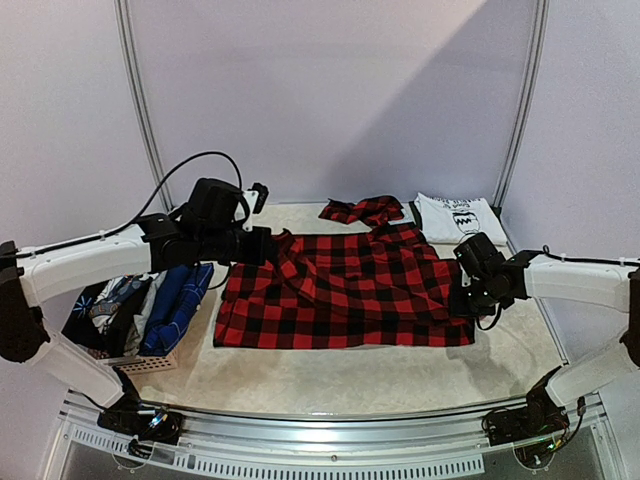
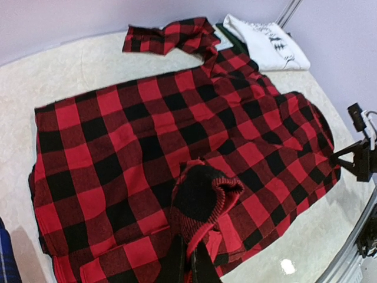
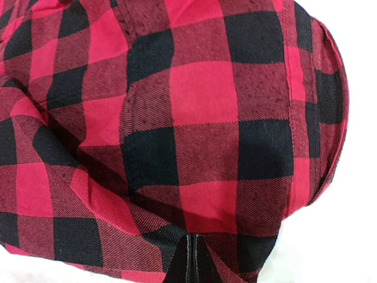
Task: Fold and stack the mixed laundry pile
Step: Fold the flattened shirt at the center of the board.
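Note:
A red-black plaid shirt (image 1: 345, 290) lies spread flat across the middle of the table, one sleeve (image 1: 362, 210) flung out at the back. My left gripper (image 1: 268, 247) is at its left back edge, shut on a lifted bunch of the plaid cloth (image 2: 203, 194); the jaws (image 2: 193, 262) pinch it tight. At the shirt's right front edge is my right gripper (image 1: 465, 300), and its fingers (image 3: 193, 256) are shut together on a fold of the same shirt (image 3: 194, 106). The rest of the mixed laundry pile (image 1: 175, 300), blue plaid and navy pieces, sits to the left.
A folded white T-shirt with dark print (image 1: 455, 215) lies at the back right, just past the shirt's collar. The small woven basket (image 1: 140, 362) holds the loose garments at the left. A metal rail (image 1: 320, 430) runs along the near table edge.

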Available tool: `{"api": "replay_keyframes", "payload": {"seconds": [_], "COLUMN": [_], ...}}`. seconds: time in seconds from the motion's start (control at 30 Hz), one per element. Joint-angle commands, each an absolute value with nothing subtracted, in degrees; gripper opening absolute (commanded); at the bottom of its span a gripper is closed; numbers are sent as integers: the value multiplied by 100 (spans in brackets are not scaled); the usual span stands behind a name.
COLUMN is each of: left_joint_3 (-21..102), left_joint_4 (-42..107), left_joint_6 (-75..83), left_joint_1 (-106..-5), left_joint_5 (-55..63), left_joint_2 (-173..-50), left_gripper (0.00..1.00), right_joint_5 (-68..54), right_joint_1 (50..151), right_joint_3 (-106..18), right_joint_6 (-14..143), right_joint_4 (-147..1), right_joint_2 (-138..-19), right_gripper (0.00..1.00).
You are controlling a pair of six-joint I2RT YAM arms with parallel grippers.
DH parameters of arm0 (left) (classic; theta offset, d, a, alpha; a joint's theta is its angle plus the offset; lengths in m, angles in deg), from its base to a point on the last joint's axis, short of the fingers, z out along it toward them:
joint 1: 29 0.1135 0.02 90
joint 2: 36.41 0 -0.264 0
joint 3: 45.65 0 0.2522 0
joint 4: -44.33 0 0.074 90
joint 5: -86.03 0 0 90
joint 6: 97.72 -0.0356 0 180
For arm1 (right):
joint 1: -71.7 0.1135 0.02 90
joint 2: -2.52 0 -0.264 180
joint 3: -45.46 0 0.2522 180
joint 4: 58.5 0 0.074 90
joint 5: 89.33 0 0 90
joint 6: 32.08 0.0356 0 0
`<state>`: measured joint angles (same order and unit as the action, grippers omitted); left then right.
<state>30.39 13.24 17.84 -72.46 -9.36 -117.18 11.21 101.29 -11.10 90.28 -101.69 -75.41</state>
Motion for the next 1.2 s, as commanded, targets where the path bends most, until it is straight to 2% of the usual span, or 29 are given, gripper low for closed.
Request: {"api": "replay_keyframes", "payload": {"seconds": [0.0,0.5,0.73,0.87,0.97,1.07,1.17], "left_joint_3": [2639,1172,810,832,950,1227,1555], "left_joint_4": [1270,2275,2635,2519,2308,2001,1736], "left_joint_6": [1970,2114,2206,2206,2159,2037,1908], "left_joint_1": [-7337,-7342,-7347,-7440,-7615,-7798,-7989], "left_joint_5": [-1030,-1692,-2113,-2456,-2934,-3248,-3416], "left_joint_2": [-11659,-11618,-11717,-11656,-11427,-11327,-11386], "left_gripper": [0,0,5,29,48,53,52], "right_joint_5": [1271,1256,999,698,216,129,161], "right_joint_1": [10088,10042,10039,10043,10051,10059,10075], "right_joint_3": [-1091,-1278,-1242,-1333,-1400,-1523,-1692], "right_joint_6": [9129,9098,9070,8961,8804,8757,8730], "right_joint_4": [-10339,-10096,-10039,-9998,-9875,-9896,-9995], "right_joint_2": [-7645,-8549,-8491,-8283,-7994,-7652,-7372], "right_gripper": [0,0,8,16,27,44,49]}}
